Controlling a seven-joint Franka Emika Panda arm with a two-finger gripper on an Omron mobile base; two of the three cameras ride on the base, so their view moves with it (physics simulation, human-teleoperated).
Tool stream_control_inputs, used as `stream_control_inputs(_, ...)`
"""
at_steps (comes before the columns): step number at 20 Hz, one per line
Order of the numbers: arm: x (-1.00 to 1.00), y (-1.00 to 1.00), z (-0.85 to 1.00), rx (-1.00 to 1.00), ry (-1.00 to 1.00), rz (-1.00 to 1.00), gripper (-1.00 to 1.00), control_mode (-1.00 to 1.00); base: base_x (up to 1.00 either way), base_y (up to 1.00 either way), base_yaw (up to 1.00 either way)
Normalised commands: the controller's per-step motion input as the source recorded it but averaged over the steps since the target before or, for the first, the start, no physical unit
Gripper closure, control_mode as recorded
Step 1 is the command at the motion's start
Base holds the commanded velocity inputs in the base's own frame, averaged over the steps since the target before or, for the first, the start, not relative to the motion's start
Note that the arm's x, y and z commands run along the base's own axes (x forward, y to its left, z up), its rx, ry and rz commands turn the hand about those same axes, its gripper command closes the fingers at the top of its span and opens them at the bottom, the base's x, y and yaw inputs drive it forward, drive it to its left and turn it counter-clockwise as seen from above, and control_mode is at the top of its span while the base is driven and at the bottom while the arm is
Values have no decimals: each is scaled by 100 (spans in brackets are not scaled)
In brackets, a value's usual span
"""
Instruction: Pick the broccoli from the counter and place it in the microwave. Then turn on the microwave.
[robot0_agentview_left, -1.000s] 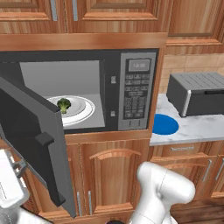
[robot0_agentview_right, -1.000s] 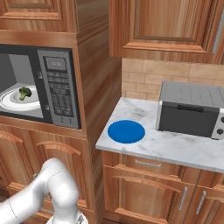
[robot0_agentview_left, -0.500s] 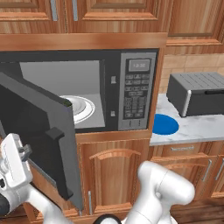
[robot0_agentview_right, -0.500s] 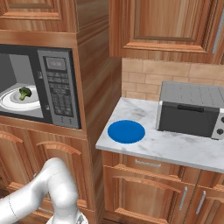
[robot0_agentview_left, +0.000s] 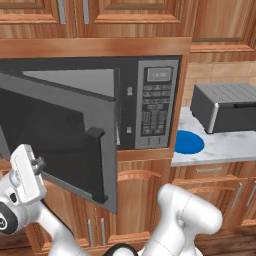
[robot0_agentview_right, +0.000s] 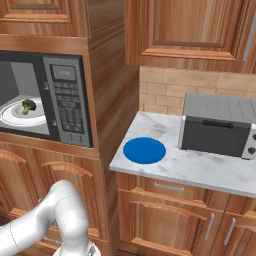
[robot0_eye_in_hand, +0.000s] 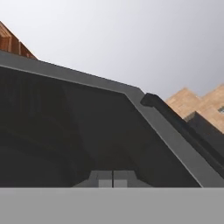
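Note:
The broccoli (robot0_agentview_right: 28, 105) lies on the white round plate (robot0_agentview_right: 15, 118) inside the microwave (robot0_agentview_right: 67, 100). In the left base view the microwave's dark door (robot0_agentview_left: 55, 135) stands about half shut, its black handle (robot0_agentview_left: 96, 165) toward me, and it hides the cavity. My white hand (robot0_agentview_left: 26, 170) is low at the left, against the door's outer face. In the hand view my gripper (robot0_eye_in_hand: 113, 179) is shut with nothing in it, its tips close to the dark door glass (robot0_eye_in_hand: 87, 131).
A grey toaster oven (robot0_agentview_right: 220, 125) and a flat blue plate (robot0_agentview_right: 144, 150) sit on the marbled counter (robot0_agentview_right: 200, 167) right of the microwave. Wooden cabinets hang above, and wooden drawers and doors sit below. The microwave keypad (robot0_agentview_left: 155, 107) stays uncovered.
The microwave door has swung further toward shut, and my hand has risen and moved right with it. The door now hides the broccoli in the left base view.

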Motion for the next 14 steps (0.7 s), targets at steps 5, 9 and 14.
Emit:
stream_control_inputs(5,40,-20,0,0,0,4,100,-100,0,0,0)
stream_control_inputs(9,34,-17,-1,0,0,12,100,-100,0,0,0)
stream_control_inputs(14,29,-20,0,1,1,20,100,-100,0,0,0)
